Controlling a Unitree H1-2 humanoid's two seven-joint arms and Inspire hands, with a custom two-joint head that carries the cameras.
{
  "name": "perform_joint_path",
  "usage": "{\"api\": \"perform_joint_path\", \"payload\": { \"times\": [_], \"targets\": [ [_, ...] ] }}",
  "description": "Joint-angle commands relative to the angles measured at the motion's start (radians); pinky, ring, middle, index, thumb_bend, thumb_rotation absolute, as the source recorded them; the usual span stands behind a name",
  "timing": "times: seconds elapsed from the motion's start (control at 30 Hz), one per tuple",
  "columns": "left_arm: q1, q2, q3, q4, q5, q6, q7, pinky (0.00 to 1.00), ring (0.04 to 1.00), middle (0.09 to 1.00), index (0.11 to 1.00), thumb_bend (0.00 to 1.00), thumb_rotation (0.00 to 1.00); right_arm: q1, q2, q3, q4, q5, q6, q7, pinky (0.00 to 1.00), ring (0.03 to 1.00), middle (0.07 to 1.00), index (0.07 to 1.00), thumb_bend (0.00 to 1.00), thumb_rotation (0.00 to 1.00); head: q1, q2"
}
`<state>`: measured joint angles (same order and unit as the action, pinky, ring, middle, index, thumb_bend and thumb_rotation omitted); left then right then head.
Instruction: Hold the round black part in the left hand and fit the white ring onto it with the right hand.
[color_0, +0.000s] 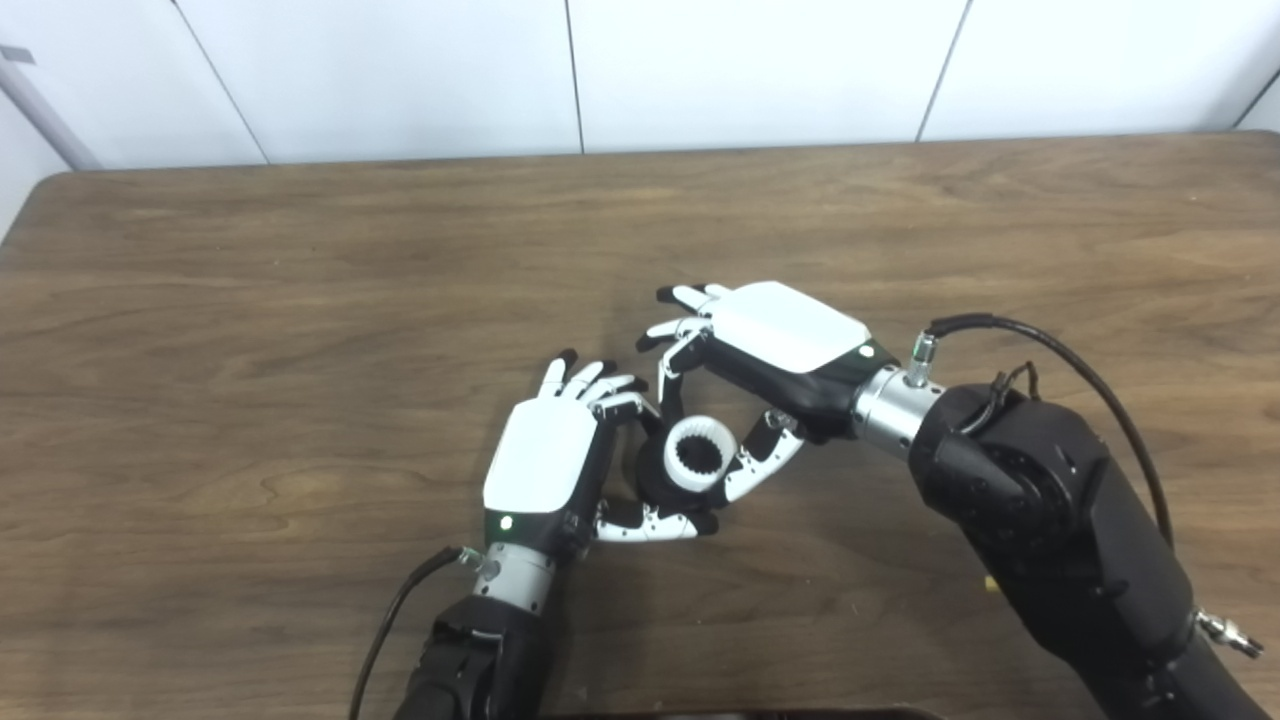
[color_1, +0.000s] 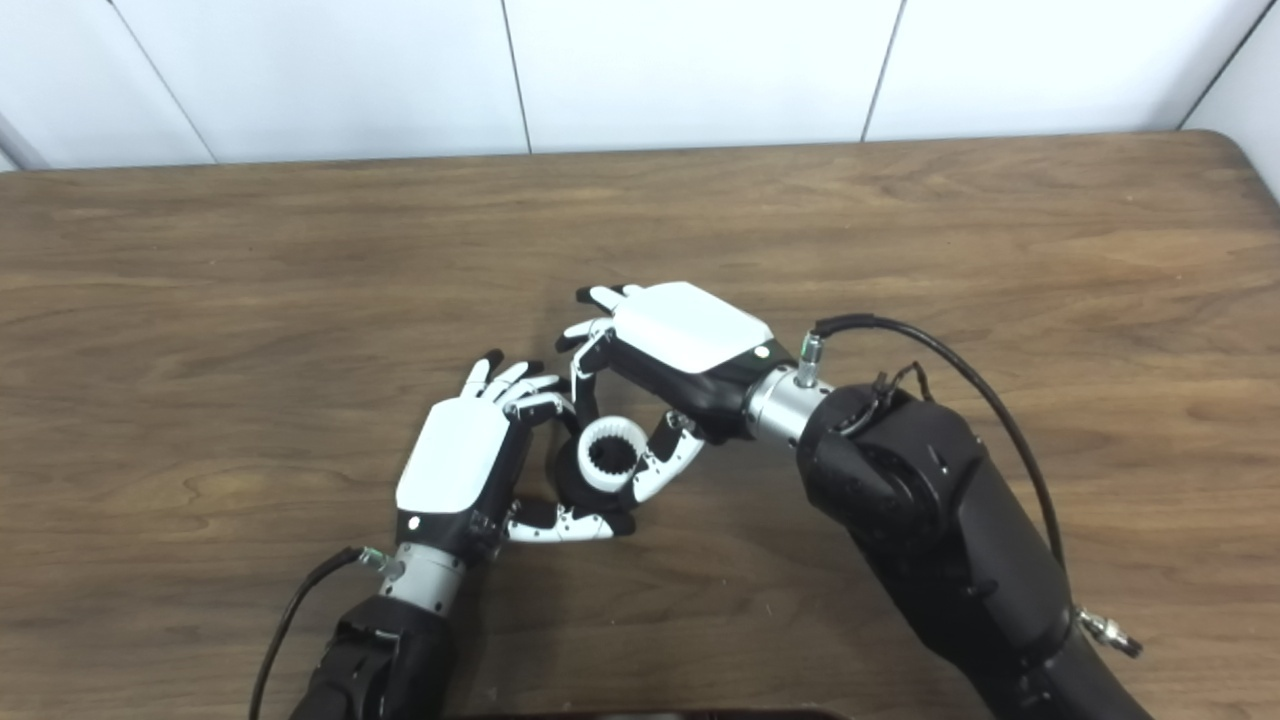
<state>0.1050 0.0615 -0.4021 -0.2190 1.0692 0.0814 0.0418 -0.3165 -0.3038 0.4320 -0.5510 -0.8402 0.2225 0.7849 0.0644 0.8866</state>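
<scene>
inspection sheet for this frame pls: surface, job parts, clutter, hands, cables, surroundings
Surface: wooden table, mostly bare apart from the hands.
Job's things: white ring, toothed inside, sits on the round black part.
Clutter: small yellow thing by the right forearm, mostly hidden.
Hands: left hand grips the black part; right hand pinches the ring between finger and thumb.
Cables: black cable loops over the right forearm; another at the left wrist.
Surroundings: white panelled wall.

Head pair | looking steeply down, near | both share table (color_0: 300, 300), slightly offset
</scene>
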Motion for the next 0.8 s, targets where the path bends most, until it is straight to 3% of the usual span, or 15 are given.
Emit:
{"api": "perform_joint_path", "payload": {
  "times": [0.0, 0.77],
  "targets": [
    [-0.018, -0.003, -0.005, -0.029, 0.014, -0.003, 0.012, 1.0, 0.894, 0.795, 0.486, 0.52, 0.06, -0.027, 0.011, -0.016, -0.011, 0.003, -0.021, -0.029, 1.0, 1.0, 0.867, 0.485, 0.52, 0.14, 0.001, 0.001],
    [-0.019, -0.008, -0.013, -0.029, 0.02, 0.006, 0.013, 1.0, 0.895, 0.794, 0.485, 0.52, 0.06, -0.035, 0.026, -0.037, 0.006, 0.002, 0.0, -0.017, 1.0, 1.0, 0.862, 0.485, 0.52, 0.13, 0.005, 0.003]
  ]
}}
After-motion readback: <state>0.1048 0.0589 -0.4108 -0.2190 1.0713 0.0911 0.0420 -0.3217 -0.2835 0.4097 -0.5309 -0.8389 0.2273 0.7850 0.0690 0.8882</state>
